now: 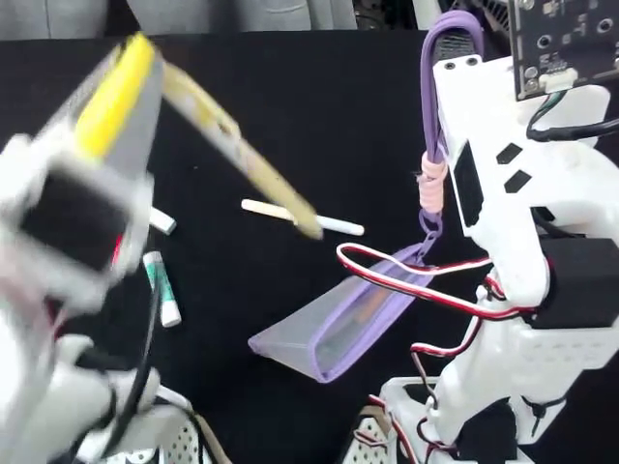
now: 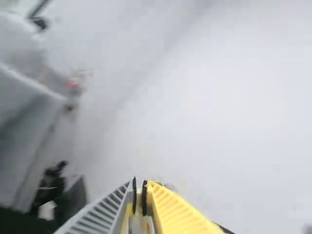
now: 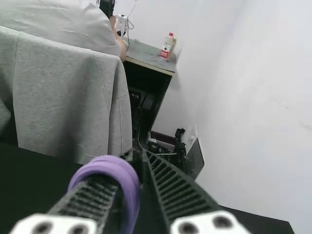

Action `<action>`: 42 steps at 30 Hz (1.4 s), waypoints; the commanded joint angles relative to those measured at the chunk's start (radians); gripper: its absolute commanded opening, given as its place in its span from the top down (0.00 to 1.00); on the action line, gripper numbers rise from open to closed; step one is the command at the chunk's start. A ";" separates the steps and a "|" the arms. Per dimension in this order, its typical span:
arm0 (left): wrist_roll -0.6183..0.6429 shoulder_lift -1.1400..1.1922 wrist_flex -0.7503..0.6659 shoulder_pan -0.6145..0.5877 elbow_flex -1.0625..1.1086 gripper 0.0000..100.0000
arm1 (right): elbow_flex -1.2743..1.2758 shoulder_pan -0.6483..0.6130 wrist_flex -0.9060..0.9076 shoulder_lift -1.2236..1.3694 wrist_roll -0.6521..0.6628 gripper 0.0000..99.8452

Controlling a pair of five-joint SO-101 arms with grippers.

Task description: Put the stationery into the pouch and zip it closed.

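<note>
My left gripper [image 1: 147,60], grey and yellow, is raised over the table's left side and shut on a yellowish ruler [image 1: 242,155], which slants down towards the middle. In the left wrist view the fingers [image 2: 165,207] press together on the ruler's thin edge [image 2: 139,195]. My right gripper [image 1: 455,41] is high at the right, shut on the pouch's purple strap [image 1: 427,116]. The translucent purple pouch [image 1: 329,333] hangs from the strap with its lower end near the table. In the right wrist view the strap loop [image 3: 105,171] wraps one finger of the right gripper [image 3: 140,157].
On the black table [image 1: 319,106] lie a white pen [image 1: 302,217], a green-and-white marker [image 1: 162,288] and a small white item [image 1: 162,223]. The right arm's white body and red wires [image 1: 416,285] stand beside the pouch.
</note>
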 commanded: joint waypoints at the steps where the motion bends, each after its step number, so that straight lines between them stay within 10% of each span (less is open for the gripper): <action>1: -0.084 -0.120 0.003 0.179 0.053 0.97 | -0.039 0.017 -0.003 -0.004 0.002 0.99; 11: -0.097 -0.353 -0.031 0.559 0.576 0.97 | -0.039 0.017 -0.005 -0.002 0.002 0.99; 42: -0.465 -1.171 -1.096 0.575 2.150 0.97 | -0.047 0.018 -0.002 -0.002 0.003 0.99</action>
